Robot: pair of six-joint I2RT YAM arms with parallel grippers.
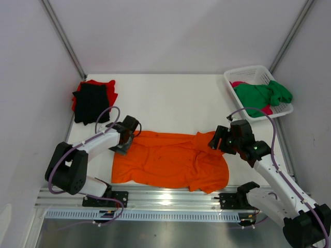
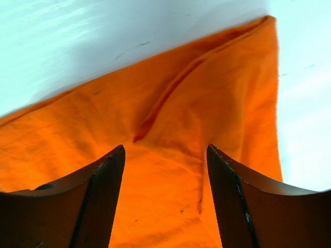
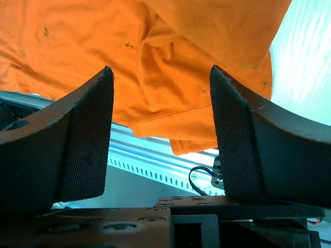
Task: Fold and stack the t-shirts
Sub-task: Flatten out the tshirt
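Top external view.
- Landmark: orange t-shirt (image 1: pixel 170 161), spread wide, rumpled, not yet folded.
- Beyond its left corner: black t-shirt (image 1: pixel 90 106) folded on red t-shirt (image 1: pixel 108 92). Judged done.
- Beyond its right side: basket (image 1: pixel 245 71) holding green t-shirt (image 1: pixel 261 94) and pink t-shirt (image 1: pixel 238 83), bundled. Outstanding.
- Left gripper (image 1: pixel 125 142) at its upper-left corner, right gripper (image 1: pixel 214 140) at its upper-right: jaws apart, holding nothing.
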